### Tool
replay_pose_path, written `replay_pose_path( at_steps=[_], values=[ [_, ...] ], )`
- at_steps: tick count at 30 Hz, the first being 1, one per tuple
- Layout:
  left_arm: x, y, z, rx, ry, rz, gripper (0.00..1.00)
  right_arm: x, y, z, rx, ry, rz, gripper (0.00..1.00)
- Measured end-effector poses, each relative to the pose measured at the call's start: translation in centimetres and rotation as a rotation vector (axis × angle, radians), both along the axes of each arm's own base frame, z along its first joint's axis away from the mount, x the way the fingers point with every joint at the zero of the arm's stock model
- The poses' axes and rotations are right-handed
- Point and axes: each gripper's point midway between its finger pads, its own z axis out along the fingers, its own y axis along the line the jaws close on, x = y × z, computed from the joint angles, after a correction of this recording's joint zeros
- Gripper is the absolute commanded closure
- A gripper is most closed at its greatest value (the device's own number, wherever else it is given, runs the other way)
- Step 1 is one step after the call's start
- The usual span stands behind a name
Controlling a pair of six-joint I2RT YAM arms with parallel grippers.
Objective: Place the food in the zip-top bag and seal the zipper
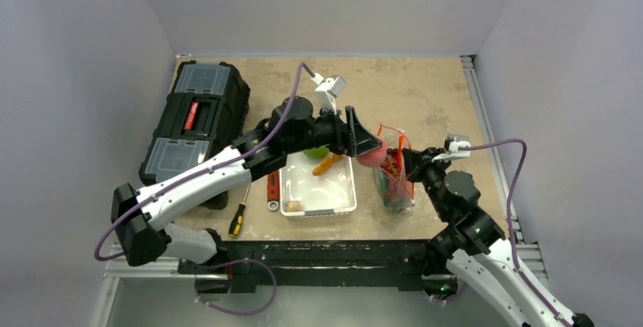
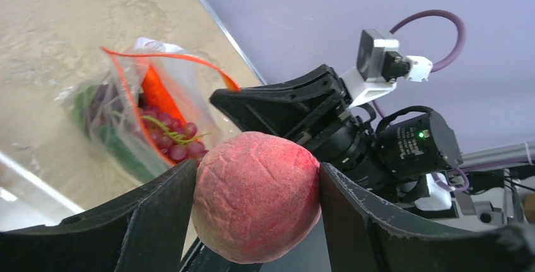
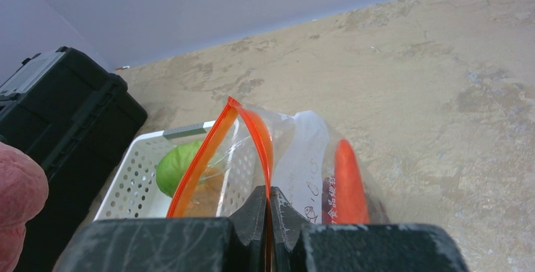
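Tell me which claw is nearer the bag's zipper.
Right. The right claw is shut on the zipper at the mouth of the bag. The left claw, holding the peach, hovers beside that mouth.

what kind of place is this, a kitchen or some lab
Probably a robot lab test cell, not a kitchen: plain walls box in a scuffed table, two robot arms stand at its near edge, and a black toolbox sits on it.
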Motion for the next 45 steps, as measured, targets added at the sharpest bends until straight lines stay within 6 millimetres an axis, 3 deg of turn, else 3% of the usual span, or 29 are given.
replay_pose_path(
  at_steps=[7, 12, 20, 25, 29, 35, 41, 45],
  values=[
    [-0.4, -3.8, 0.4, -0.015, -0.001, -0.075, 1.00, -0.1, -0.1, 0.2, 0.006, -0.009, 0.000, 1.00],
    [0.2, -5.8, -1.3, 0.007, 0.025, -0.084, 1.00, -0.2, -0.1, 0.3, 0.009, -0.013, 0.000, 1.00],
    [2.6, -7.0, -4.4, 0.106, 0.081, -0.003, 1.00, -0.6, -0.4, 0.8, 0.023, -0.034, 0.000, 1.00],
    [3.9, -8.0, -6.5, 0.162, 0.116, 0.032, 0.82, -0.6, -0.5, 0.6, 0.019, -0.029, -0.004, 1.00],
    [4.4, -7.9, -8.2, 0.213, 0.140, 0.055, 0.51, -0.6, -0.5, 0.4, 0.016, -0.024, -0.004, 1.00],
    [4.2, -7.6, -9.0, 0.244, 0.157, 0.055, 0.22, -0.7, -0.5, 0.5, 0.019, -0.028, -0.002, 1.00],
    [3.7, -7.3, -8.9, 0.253, 0.157, 0.041, 0.10, -0.6, -0.4, 0.6, 0.020, -0.029, 0.000, 1.00],
    [3.1, -6.6, -7.3, 0.237, 0.144, 0.026, 0.10, -0.6, -0.4, 0.5, 0.019, -0.027, 0.000, 1.00]
  ],
)
